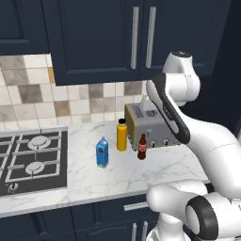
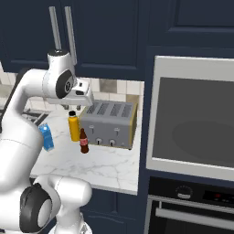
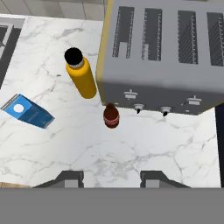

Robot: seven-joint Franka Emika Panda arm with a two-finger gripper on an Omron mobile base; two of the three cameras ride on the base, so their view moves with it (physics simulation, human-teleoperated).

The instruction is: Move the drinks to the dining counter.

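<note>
Three drinks stand on the marble counter [image 1: 122, 176] beside the stove. A dark cola bottle [image 1: 141, 147] [image 2: 83, 140] [image 3: 111, 116] with a red label is just in front of the toaster. To its left stands a yellow-orange bottle [image 1: 122, 135] [image 2: 73, 126] [image 3: 81, 75] with a black cap. Further left is a blue carton [image 1: 102, 152] [image 2: 46, 136] [image 3: 28, 112]. My gripper [image 2: 87, 105] [image 3: 111, 177] hangs high above the cola bottle, pointing down, open and holding nothing. The dining counter is out of view.
A steel four-slot toaster [image 1: 150, 124] [image 2: 109, 124] [image 3: 162, 57] stands at the counter's back right. A gas stove [image 1: 30, 160] lies to the left. Navy wall cabinets [image 1: 136, 37] hang overhead. A built-in oven [image 2: 192, 123] closes off the right.
</note>
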